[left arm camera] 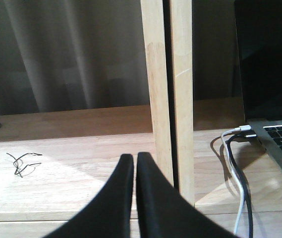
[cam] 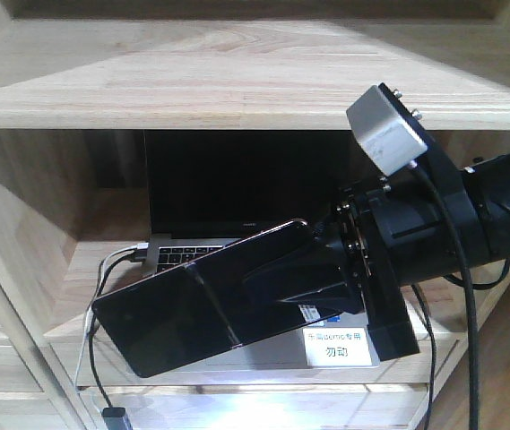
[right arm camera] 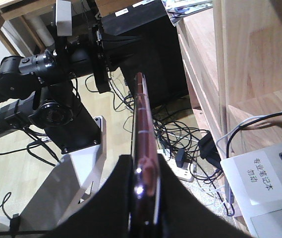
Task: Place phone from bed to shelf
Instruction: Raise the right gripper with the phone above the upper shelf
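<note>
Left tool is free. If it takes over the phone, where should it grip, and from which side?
Probably the phone by its free end, jutting past the right tool toward the front view's left. Come from that side, pads on the two broad faces, as the right tool holds it; the thin rim offers little purchase. The left tool is shut, so open it first.

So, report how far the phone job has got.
Done: the phone is picked up, clamped in the right end effector. In hand: it hangs tilted in front of the shelf, by the laptop, resting on nothing. Left: set it on a plank and release. The left end effector is shut and empty.
</note>
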`<state>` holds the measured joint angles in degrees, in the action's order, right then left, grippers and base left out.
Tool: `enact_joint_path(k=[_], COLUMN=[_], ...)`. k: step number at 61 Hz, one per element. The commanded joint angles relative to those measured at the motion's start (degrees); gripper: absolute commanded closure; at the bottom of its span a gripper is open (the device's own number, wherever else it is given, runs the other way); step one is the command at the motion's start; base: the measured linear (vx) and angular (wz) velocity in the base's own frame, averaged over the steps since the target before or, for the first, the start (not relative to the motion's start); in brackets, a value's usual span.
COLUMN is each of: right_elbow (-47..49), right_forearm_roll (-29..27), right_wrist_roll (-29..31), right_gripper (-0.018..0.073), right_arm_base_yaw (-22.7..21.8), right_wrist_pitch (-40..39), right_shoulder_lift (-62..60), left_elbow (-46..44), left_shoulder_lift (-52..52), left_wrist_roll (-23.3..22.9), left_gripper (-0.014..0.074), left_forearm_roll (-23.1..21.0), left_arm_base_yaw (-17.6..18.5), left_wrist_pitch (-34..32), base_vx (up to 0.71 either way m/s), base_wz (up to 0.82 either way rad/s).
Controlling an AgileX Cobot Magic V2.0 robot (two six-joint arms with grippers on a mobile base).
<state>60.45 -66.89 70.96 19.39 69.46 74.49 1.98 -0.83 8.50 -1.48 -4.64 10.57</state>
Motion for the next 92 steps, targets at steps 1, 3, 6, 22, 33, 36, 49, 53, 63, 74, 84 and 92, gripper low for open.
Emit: enact_joint_path(k=[1,3,6,22,33,36,49,53,63,74,84,92], right_elbow=[1.6,1.6,1.6,1.6,1.6,1.6,1.6,1.6,1.8,4.6,11.0,17.1], right_forearm_roll=[-5.1,-5.1,-5.1,-5.1,-5.4,-5.6,-5.6,-5.6,-5.8,-6.3,-6.4,-6.4], right_wrist_roll=[0.4,0.4,0.4,0.4,0.4,0.4,0.4,0.4,0.5,-0.1,-2.1,-3.2], right_gripper=[0.0561,0.0561,0.0561,0.0561,0.0561,0.0561,0.0561,0.0561,0.0561,0.0561,0.0561,0.0561], right_arm_base_yaw=[-0.2,-0.2,-0.2,-0.2,-0.2,-0.2,-0.2,-0.2,-0.2,-0.2,-0.2,-0.2], right_wrist_pitch=[4.2,4.2,4.2,4.2,4.2,4.2,4.2,4.2,4.1,4.1,3.3,0.9], right_shoulder_lift=[-1.7,-1.7,-1.7,-1.7,-1.7,-1.7,-1.7,-1.7,-1.7,-1.7,-1.7,-1.7], left_elbow=[-1.3,-1.3,-1.3,-1.3,-1.3,-1.3,-1.3,-1.3,-1.3,-1.3,-1.3,-1.3], left_shoulder_lift=[-0.6,-0.6,-0.6,-0.6,-0.6,-0.6,-0.6,-0.6,-0.6,-0.6,-0.6,-0.6], left_wrist_roll=[-0.3,-0.3,-0.3,-0.3,-0.3,-0.3,-0.3,-0.3,-0.3,-0.3,-0.3,-0.3], left_gripper=[0.0595,0.0595,0.0595,0.0595,0.0595,0.0595,0.0595,0.0595,0.0595,0.0595,0.0595,0.0595], left_forearm_roll=[-0.5,-0.5,-0.5,-0.5,-0.5,-0.5,-0.5,-0.5,-0.5,-0.5,-0.5,-0.5], left_arm_base_yaw=[0.1,0.1,0.1,0.1,0.1,0.1,0.1,0.1,0.1,0.1,0.1,0.1], left_wrist_pitch=[-4.1,-4.1,-4.1,-4.1,-4.1,-4.1,-4.1,-4.1,-4.1,-4.1,-4.1,-4.1], base_vx=[0.00,0.00,0.00,0.00,0.00,0.00,0.00,0.00,0.00,0.00,0.00,0.00], base_wz=[0.00,0.00,0.00,0.00,0.00,0.00,0.00,0.00,0.00,0.00,0.00,0.00])
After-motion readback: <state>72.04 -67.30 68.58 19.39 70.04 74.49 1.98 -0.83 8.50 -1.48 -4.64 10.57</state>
